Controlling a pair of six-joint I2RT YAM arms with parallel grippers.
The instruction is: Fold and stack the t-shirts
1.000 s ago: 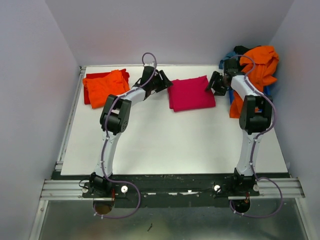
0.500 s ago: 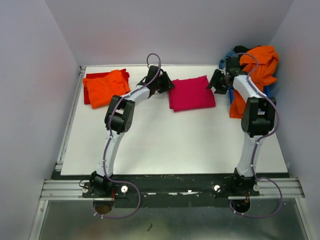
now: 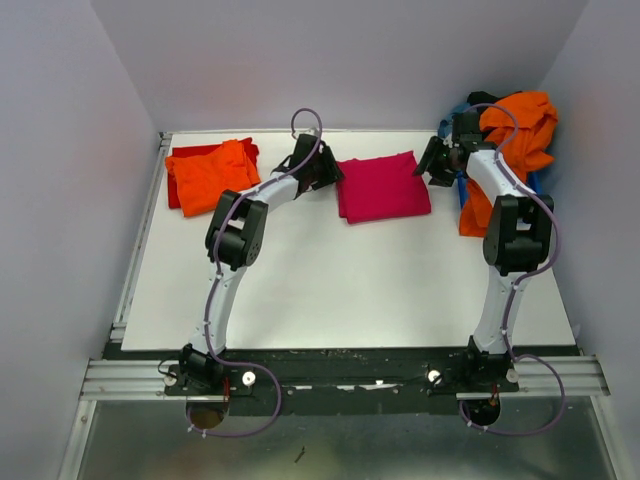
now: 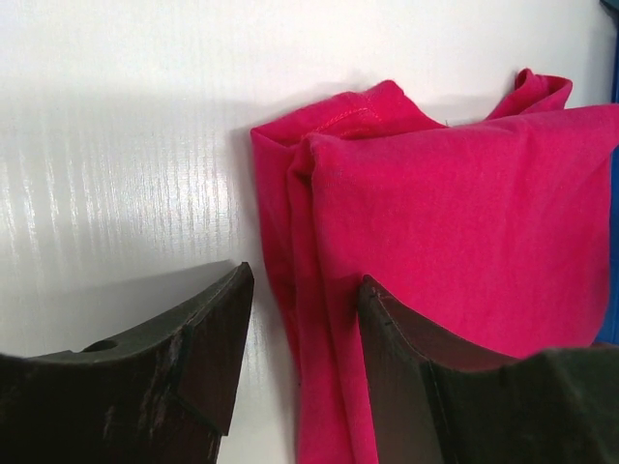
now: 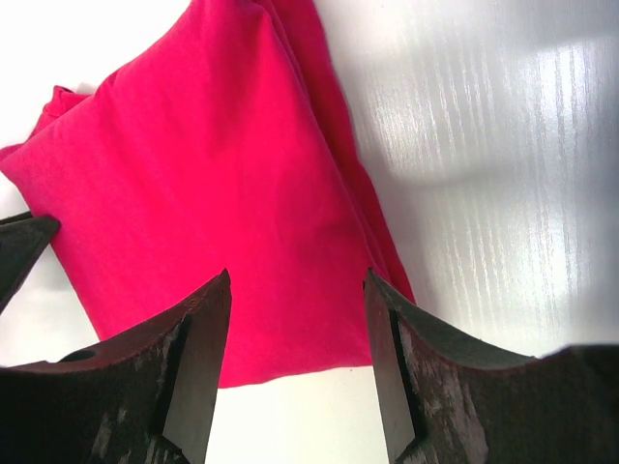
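My left gripper [image 4: 305, 290] stands released, jaws apart, at the left edge of the folded magenta t-shirt [image 3: 383, 186], and my right gripper [image 5: 298, 280] likewise at its right edge.

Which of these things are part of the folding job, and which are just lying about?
Job: folded magenta-pink t-shirt; folded orange t-shirt atop red t-shirt; crumpled orange t-shirt far right.
Lying about: small blue plastic bin beneath that heap; white table.
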